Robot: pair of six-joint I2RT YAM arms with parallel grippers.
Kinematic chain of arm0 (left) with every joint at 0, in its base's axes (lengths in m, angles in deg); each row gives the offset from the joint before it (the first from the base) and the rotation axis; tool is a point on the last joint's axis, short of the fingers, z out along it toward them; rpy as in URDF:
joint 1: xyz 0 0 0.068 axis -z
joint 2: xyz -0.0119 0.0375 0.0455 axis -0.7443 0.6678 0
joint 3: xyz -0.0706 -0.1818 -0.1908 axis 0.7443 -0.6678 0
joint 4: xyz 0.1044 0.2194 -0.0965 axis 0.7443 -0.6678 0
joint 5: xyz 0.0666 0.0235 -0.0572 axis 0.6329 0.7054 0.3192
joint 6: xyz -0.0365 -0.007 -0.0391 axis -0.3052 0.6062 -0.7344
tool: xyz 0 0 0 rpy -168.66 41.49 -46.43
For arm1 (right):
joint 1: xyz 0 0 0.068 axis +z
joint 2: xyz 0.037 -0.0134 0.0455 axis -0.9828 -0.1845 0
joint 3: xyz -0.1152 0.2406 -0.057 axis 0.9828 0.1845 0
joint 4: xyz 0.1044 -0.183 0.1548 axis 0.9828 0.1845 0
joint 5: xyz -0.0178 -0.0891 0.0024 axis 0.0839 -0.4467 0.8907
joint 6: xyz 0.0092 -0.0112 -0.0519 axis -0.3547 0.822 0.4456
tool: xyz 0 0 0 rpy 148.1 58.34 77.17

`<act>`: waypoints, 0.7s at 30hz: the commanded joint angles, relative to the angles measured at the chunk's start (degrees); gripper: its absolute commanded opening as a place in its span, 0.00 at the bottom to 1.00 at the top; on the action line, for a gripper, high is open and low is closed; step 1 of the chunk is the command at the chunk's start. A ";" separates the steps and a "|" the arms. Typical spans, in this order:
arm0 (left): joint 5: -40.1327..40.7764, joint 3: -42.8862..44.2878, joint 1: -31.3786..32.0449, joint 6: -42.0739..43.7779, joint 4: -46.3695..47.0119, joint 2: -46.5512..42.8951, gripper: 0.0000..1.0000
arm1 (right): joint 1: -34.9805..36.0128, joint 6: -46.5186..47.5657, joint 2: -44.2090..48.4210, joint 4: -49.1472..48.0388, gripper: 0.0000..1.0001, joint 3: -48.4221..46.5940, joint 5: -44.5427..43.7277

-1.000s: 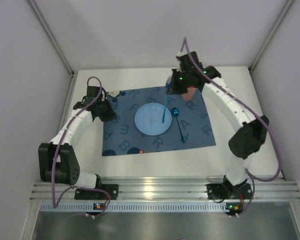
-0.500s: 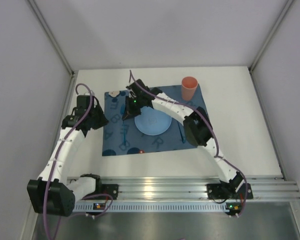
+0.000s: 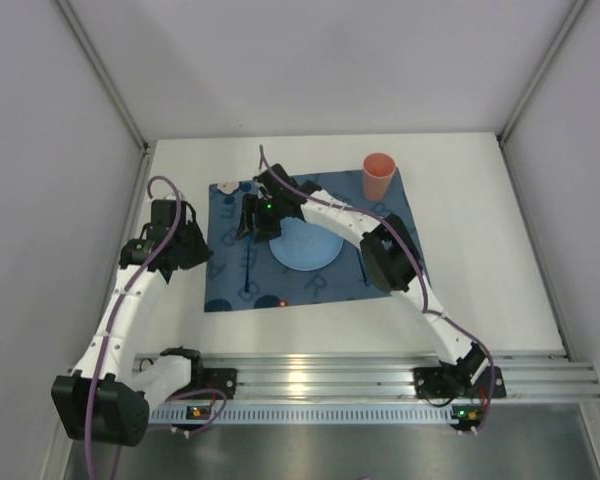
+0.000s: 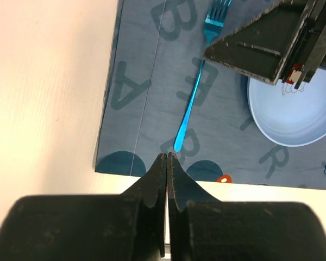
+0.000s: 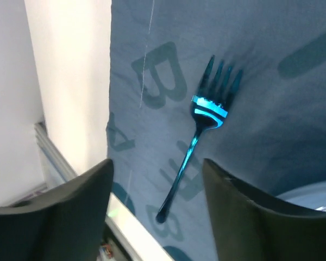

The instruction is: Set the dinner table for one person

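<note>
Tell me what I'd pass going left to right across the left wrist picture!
Bare white dinner table → dark blue letter placemat → shiny blue fork → light blue plate.

Dinner table (image 3: 480, 250), large matte white rectangle, lying flat, grey walls seemingly on three sides
</note>
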 commanded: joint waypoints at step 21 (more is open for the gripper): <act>-4.89 6.28 0.59 2.50 -0.28 -4.39 0.00 | 1.75 18.68 64.06 -2.73 1.00 40.18 -10.59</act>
